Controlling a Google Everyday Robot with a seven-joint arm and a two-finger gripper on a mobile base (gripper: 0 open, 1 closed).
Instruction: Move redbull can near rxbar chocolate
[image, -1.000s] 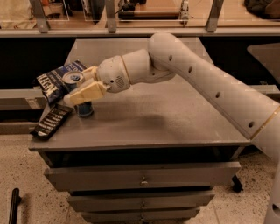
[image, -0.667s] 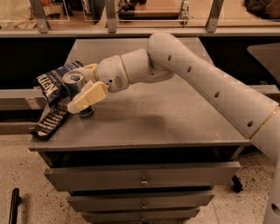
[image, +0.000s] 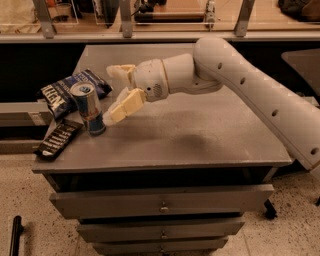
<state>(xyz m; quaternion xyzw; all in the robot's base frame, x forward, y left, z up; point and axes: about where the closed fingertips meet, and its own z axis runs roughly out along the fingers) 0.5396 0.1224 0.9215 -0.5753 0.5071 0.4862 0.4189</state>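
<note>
**Gripper and jaws.** The gripper (image: 110, 95) hangs over the left part of the grey table (image: 200, 135), at the end of a white arm (image: 250, 85) that reaches in from the right. The jaws stand wide apart and grasp nothing. The upper finger (image: 120, 71) points left, above and behind the can. The lower finger (image: 125, 104) slants down to the left, and its tip lies just beside the can's lower right side. Whether that tip touches the can cannot be told.

**Task objects.** The redbull can (image: 90, 109) stands upright near the table's front left corner, outside the jaws and to their left. Its silver top faces up and its body is blue and silver. The rxbar chocolate (image: 57, 139) lies flat at the front left edge. Its upper end is just beside the can's base and its lower end reaches the table edge.

**Labels.** The bar's black wrapper carries white lettering too small to read. A dark blue chip bag (image: 62, 91) lies behind and to the left of the can. It bears large white block letters that cannot be made out with certainty.

**Hidden or cut off.** The arm leaves the picture at the right edge. The can covers part of the chip bag. Below the tabletop are drawers (image: 160, 200), the lowest cut off by the bottom edge. A dark rod (image: 15, 235) on the floor at lower left is only partly in view.
</note>
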